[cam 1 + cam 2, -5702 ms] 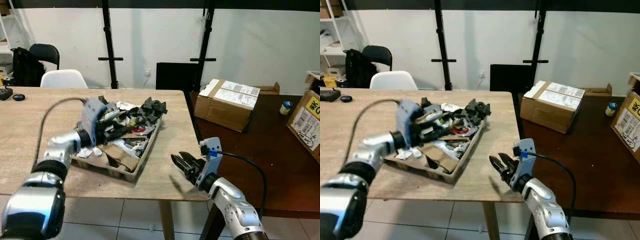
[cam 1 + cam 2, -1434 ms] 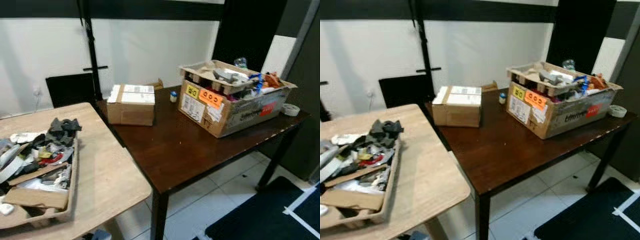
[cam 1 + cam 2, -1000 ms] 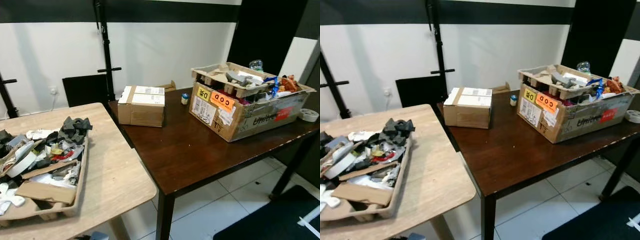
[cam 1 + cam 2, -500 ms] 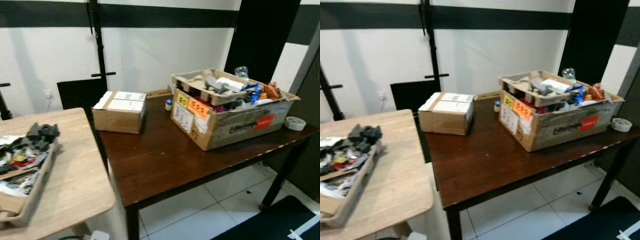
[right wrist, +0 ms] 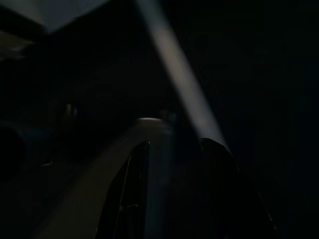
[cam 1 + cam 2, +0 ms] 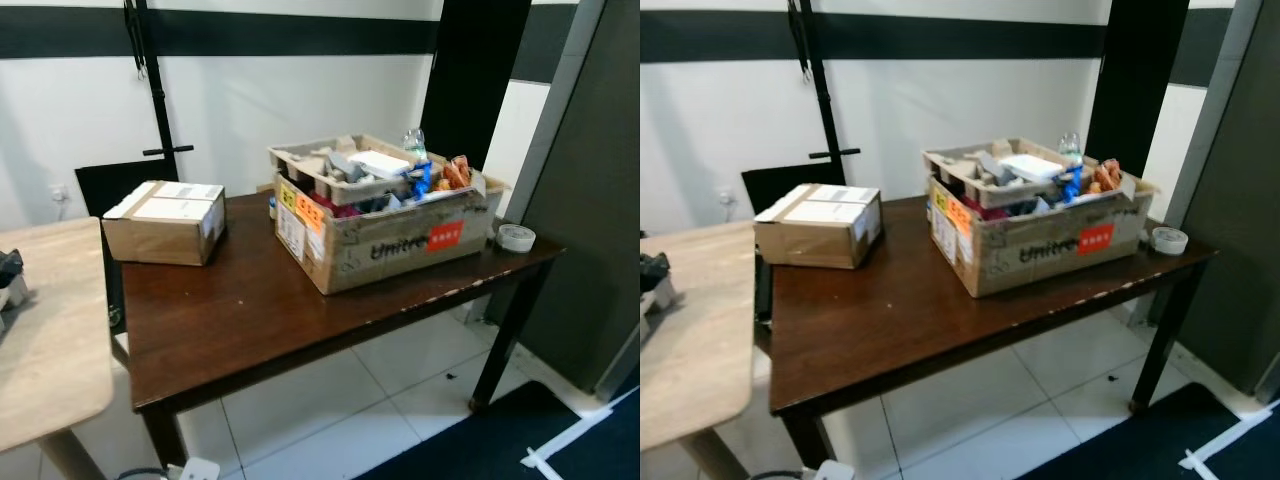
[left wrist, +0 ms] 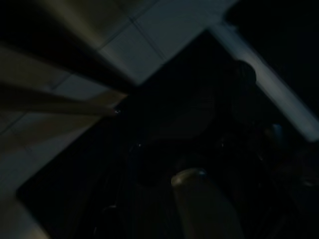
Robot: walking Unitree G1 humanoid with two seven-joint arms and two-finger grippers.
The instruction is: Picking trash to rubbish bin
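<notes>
The robot's view has swung right off the pale table (image 6: 45, 330); the trash tray has almost left view, and a dark table (image 6: 260, 305) with an open trash-filled carton (image 6: 385, 215) now sits centre; both arms hang in shade, jaws' state impossible to tell; probably seeking the bin.

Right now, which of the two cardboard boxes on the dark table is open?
The larger box with the red label, near the tape roll; it is open-topped and stuffed with items. The smaller box to its left is sealed.
</notes>
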